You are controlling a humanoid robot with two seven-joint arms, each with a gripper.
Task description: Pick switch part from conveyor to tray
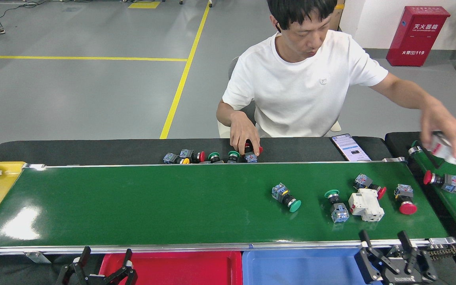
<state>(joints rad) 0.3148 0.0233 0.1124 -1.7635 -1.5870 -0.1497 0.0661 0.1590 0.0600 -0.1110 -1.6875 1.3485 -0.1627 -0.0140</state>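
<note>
**Switch parts on conveyor, lower right of frame; both grippers empty**

Conveyor [152, 202]: glossy green belt, silver rails, spanning mid-frame. Carrying five parts clustered right of centre, presumably fed in from that end:
- green-capped switch part [286, 196], lying on its side, leftmost, apart from the rest;
- second green-capped switch [335, 205], just left of white block;
- white module [365, 204], touching or nearly touching its neighbours;
- red-capped switch [366, 185], behind the white module;
- red mushroom switch [405, 199], farthest right.

Right gripper [388, 245]: lower right, fingers spread wide, holding nothing, poised at the near rail just below the cluster; likely staged for a reach.
Left gripper [101, 263]: lower left, jaws apart, empty, parked below the rail.

Red tray [180, 269] and blue tray [299, 269]: bottom edge, directly under the belt for short drops; which tray is intended cannot be told.

Person's hand [245, 136]: resting on spare switches [208, 156] lined along the far black table. Other hand [445, 136], blurred, over the narrower belt [455, 198] at right.

Writing: red cabinet [417, 35], upper right, Chinese characters and "119". Phone [350, 147] screen unreadable.
</note>
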